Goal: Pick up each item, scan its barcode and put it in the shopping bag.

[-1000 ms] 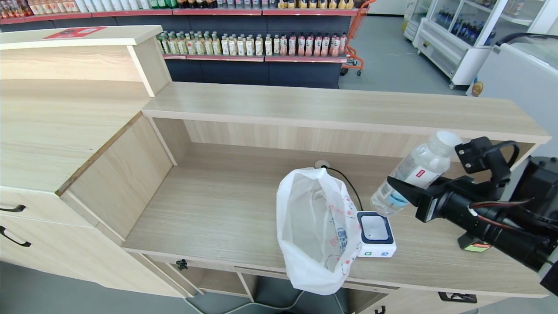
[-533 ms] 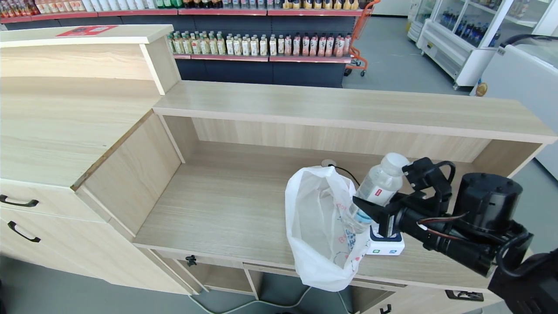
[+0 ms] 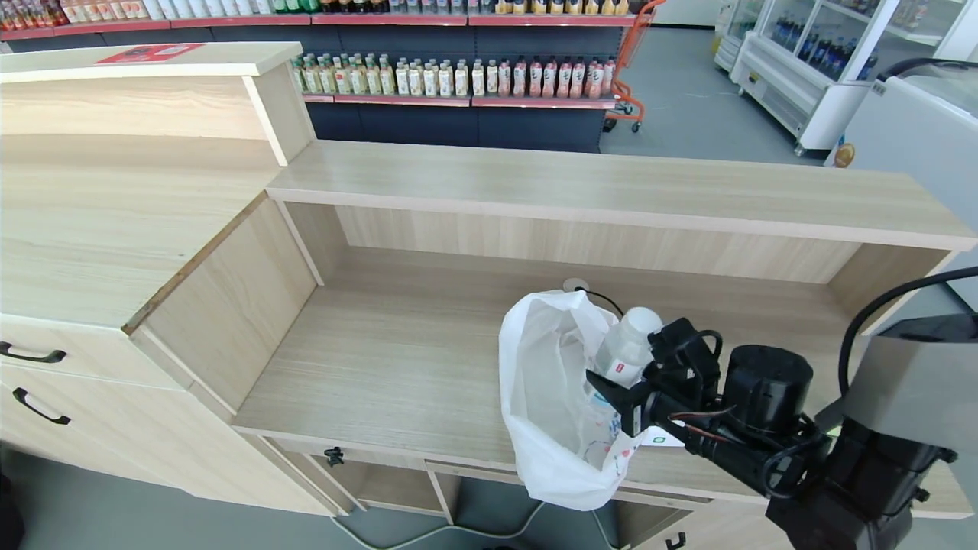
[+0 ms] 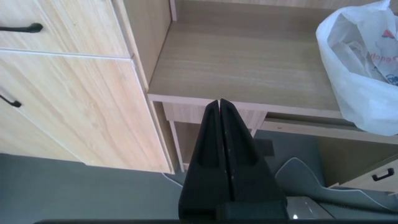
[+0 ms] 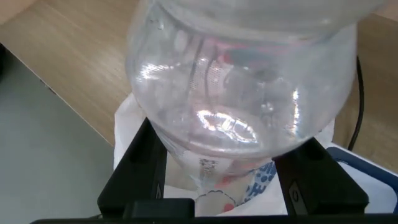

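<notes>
Now the right claw (image 3: pixel 611 386) is clenched on a clear plastic bottle (image 3: pixel 630 347), gripping it low on the body, with the white cap pointing up and away and the base pointing down toward the white bag (image 3: pixel 546 397) just below the claw. In the right wrist view the two black fingers (image 5: pixel 140 171) press on both sides of the round bottle (image 5: pixel 242 81), and the printed plastic of the bag (image 5: pixel 127 124) lies directly under it. The main danger, as I judge it, is the thin rim of the bag. The bottle comes in at the side of the mouth nearest the claw, and I cannot tell if its base is already inside the rim or only against the wall. If it is let go on the rim, the soft wall may fold down and the bottle may roll onto the counter (image 3: pixel 405 359). The scanner (image 3: pixel 663 438) sits just under the claw, touching the bag, so a drop that is too near to the claw could land on it or on its black cable (image 3: pixel 603 299) beyond the bag. The bag also hangs partly over the front edge of the counter, so the weight of a falling bottle could pull it over the edge. A tilted, smooth bottle may also slip in the grip. The left claw (image 4: pixel 219 134) is pressed closed on nothing, well apart from the bag (image 4: pixel 360 68), and cannot steady it.
</notes>
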